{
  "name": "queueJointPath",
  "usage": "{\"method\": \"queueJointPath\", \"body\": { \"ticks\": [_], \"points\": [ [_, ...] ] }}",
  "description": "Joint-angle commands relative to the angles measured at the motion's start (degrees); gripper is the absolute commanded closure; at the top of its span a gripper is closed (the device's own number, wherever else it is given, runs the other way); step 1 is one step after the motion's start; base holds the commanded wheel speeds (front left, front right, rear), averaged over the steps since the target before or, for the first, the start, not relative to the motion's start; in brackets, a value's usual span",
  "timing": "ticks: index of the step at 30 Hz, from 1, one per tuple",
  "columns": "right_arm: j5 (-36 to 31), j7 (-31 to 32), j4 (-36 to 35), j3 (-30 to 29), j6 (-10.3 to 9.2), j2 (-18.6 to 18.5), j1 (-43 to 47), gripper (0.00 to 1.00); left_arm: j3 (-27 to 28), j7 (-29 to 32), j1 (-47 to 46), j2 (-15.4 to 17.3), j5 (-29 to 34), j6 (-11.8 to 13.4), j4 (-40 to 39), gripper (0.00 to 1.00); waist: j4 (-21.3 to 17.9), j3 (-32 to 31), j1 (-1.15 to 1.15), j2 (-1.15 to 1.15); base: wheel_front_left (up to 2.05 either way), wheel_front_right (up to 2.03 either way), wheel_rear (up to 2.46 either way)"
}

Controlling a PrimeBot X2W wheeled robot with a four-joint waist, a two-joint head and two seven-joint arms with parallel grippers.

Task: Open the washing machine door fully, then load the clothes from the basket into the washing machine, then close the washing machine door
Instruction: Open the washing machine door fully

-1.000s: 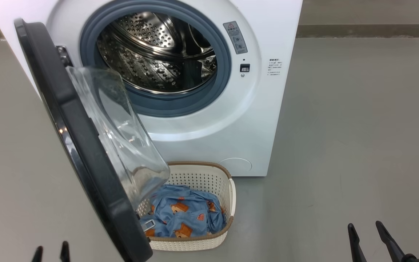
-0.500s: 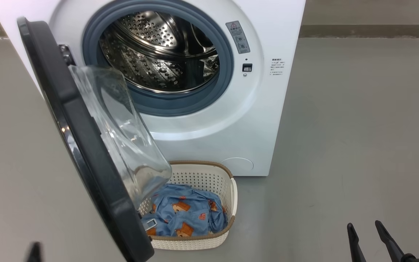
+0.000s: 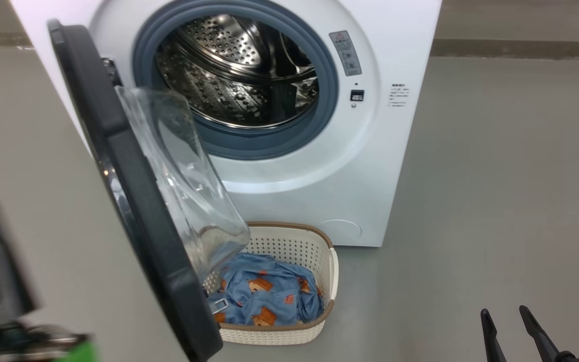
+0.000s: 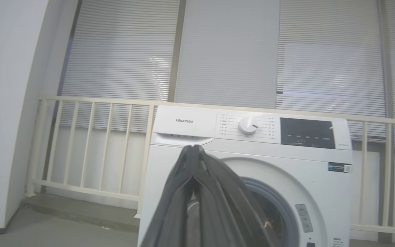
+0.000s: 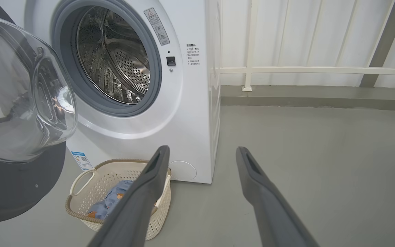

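The washing machine [image 4: 286, 161] reads "Hisense" (upper left).

The washing machine [image 3: 319, 171], a white front-loader, stands with its round opening exposed, a grey gasket [image 3: 269, 146] ringing the empty perforated steel drum [image 3: 239, 75]. The washing machine door [image 3: 133, 201] is swung out on its hinge at the left of the head view, its black rim edge-on and its clear glass bowl [image 3: 184, 181] bulging toward the opening. Beneath the door, on the floor close against the machine's front, sits the cream perforated basket [image 3: 332, 271] with its brown rim. The clothes [image 3: 264, 296] lie crumpled inside, light blue with orange-brown bears.
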Motion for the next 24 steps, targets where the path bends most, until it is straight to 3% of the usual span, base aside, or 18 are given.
{"method": "queueJointPath", "body": {
  "ticks": [1,5,6,7,10,12,17,24],
  "points": [
    [-0.17,-0.69,-1.34,1.2,0.16,-0.76,-0.97,0.0,-2.05,-0.29,-2.93,0.69,0.82,-0.59,-4.41,1.0,0.76,-0.44,0.0,0.0,0.0,0.0,0.0],
    [0.01,-0.69,-0.96,1.77,0.16,-0.76,-0.84,0.0,-16.25,0.42,-3.87,0.69,1.93,-2.3,-9.07,1.0,1.45,-0.94,0.0,0.0,0.0,0.0,0.0],
    [0.01,-0.69,-0.96,1.77,0.16,-0.76,-0.84,0.0,-16.25,0.42,-3.87,0.69,1.93,-2.3,-9.07,1.0,1.45,-0.94,0.0,0.0,0.0,0.0,0.0],
    [0.11,-0.69,-0.87,1.96,0.16,-0.76,-0.9,0.0,-19.83,1.31,-4.01,0.69,1.79,-2.57,-9.06,1.0,1.52,-1.05,0.0,0.0,0.0,0.0,0.0],
    [0.47,-0.69,-0.55,2.71,0.16,-0.76,-1.15,0.0,-29.55,4.56,-3.59,0.69,-4.06,-3.01,-6.11,1.0,1.6,-1.24,0.0,0.0,0.0,0.0,0.0],
    [0.68,-0.69,-0.22,3.41,0.16,-0.76,-1.2,0.0,-33.03,6.24,-3.51,0.69,-6.21,-2.89,-2.5,1.0,1.55,-1.29,0.0,0.0,0.0,0.0,0.0],
    [1.27,-0.69,0.24,4.13,0.16,-0.76,-1.17,0.0,-36.96,8.52,-2.72,0.69,-13.22,-1.29,8.57,1.0,1.25,-1.09,0.0,0.0,0.0,0.0,0.0],
    [1.5,-0.69,0.51,4.22,0.16,-0.76,-1.61,0.0,-36.97,6.85,-4.35,0.82,-14.33,0.38,23.09,1.0,0.8,-0.36,0.0,0.0,0.0,0.0,0.0]
  ]
}}
